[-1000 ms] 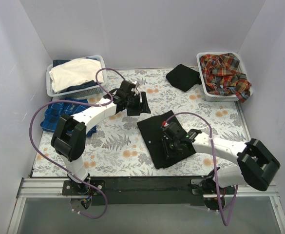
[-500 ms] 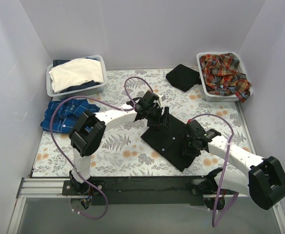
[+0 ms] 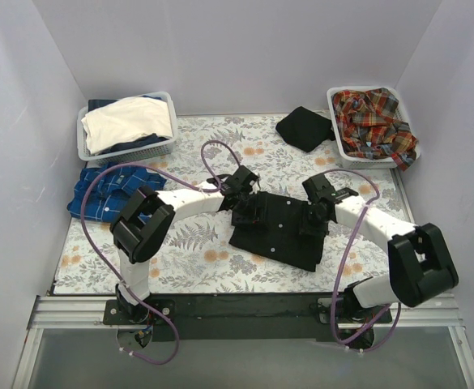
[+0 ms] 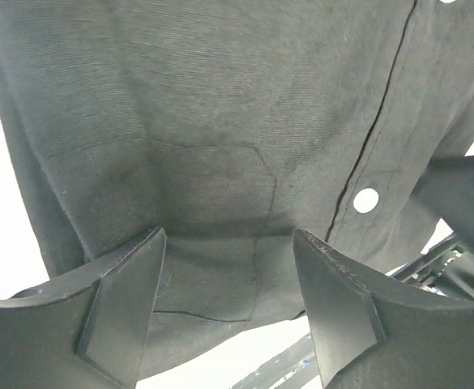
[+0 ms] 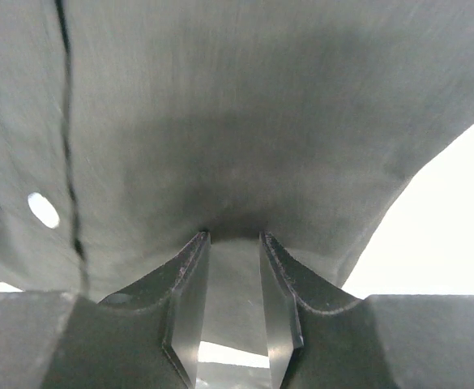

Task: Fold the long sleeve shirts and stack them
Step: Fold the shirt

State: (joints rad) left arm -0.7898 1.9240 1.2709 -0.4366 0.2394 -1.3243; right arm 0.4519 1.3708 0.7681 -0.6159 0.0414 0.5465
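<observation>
A black long sleeve shirt (image 3: 281, 237) with small pale buttons lies crosswise on the flowered table (image 3: 196, 259), between the two arms. My left gripper (image 3: 249, 212) is at its left edge. In the left wrist view its jaws (image 4: 228, 235) stand wide apart, open, tips against flat cloth (image 4: 220, 121) near a pocket seam and a button (image 4: 365, 200). My right gripper (image 3: 311, 220) is at the shirt's right part. In the right wrist view its narrow jaws (image 5: 232, 237) are partly open, tips against the black cloth (image 5: 261, 105).
A blue-and-white checked shirt (image 3: 107, 190) lies at the left. Behind it a basket (image 3: 84, 150) holds white cloth. A folded black garment (image 3: 303, 127) sits at the back. A basket (image 3: 339, 150) at the back right holds red-orange plaid shirts (image 3: 372, 117).
The right gripper turned the black shirt crosswise, roughly in place. The left gripper came down and toward the near side and settled on the shirt's left edge.
</observation>
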